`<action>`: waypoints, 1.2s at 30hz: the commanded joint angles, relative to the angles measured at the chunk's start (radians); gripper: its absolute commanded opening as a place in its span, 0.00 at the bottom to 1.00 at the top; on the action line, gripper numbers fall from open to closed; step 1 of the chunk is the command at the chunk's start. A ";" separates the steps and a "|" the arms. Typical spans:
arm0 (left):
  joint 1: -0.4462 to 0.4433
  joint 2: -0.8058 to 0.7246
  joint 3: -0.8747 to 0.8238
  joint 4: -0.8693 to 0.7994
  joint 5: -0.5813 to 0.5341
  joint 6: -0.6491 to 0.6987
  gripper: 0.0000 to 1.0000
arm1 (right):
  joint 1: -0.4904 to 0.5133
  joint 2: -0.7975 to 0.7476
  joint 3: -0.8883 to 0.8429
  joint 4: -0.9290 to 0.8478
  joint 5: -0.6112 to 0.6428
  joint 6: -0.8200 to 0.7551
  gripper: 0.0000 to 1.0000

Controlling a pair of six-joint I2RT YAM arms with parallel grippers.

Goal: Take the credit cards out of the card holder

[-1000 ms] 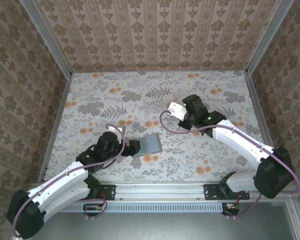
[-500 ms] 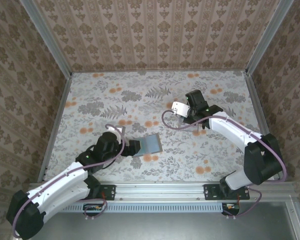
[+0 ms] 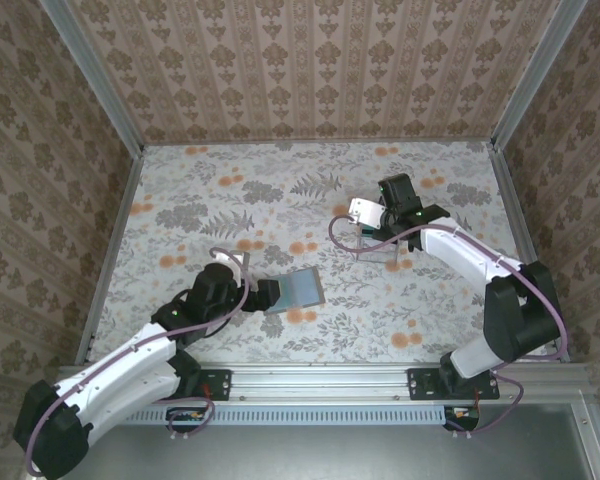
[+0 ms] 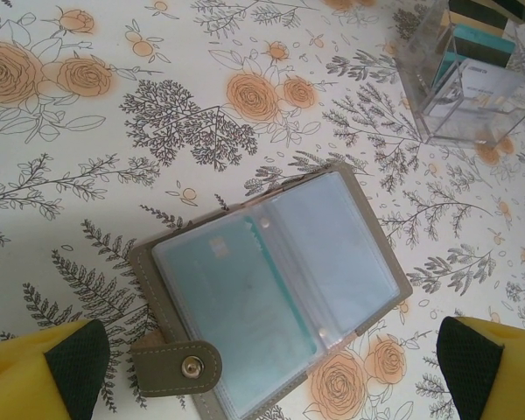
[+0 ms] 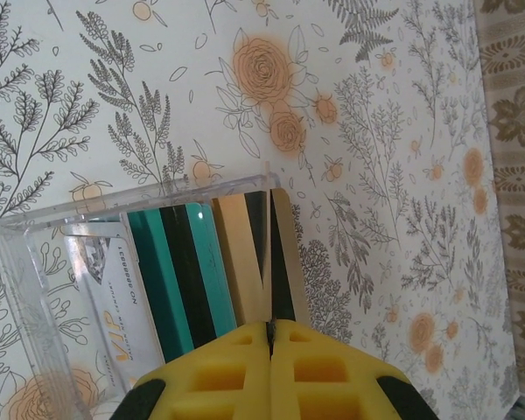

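Card holder (image 4: 271,289) laid open near tabletop (image 3: 180,190) front edge, spread axis diagonal, directly between left gripper (image 4: 271,363) jaws, held wide apart. Left arm nearer. Right gripper (image 5: 269,341) jaws pressed together over clear box (image 5: 35,262), toward right edge; pinch contents not confirmable.

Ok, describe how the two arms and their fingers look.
The left arm and right arm share white shells, black joints and a looping mauve cable. The left fingers and right fingers are yellow with dark pads; the right show moulded square recesses.
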 commanded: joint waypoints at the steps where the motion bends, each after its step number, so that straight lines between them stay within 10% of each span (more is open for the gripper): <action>1: 0.009 0.000 -0.010 -0.014 0.004 0.001 1.00 | -0.009 0.025 -0.007 0.004 -0.023 -0.048 0.00; 21: 0.023 0.017 -0.012 -0.010 0.010 -0.002 1.00 | -0.050 0.081 -0.010 0.020 -0.017 -0.105 0.00; 29: 0.026 0.017 -0.014 -0.008 0.011 -0.001 1.00 | -0.051 0.146 0.052 0.112 0.082 -0.026 0.44; 36: 0.029 0.018 -0.015 -0.007 0.013 0.000 1.00 | -0.054 0.126 0.070 0.156 0.086 0.052 0.51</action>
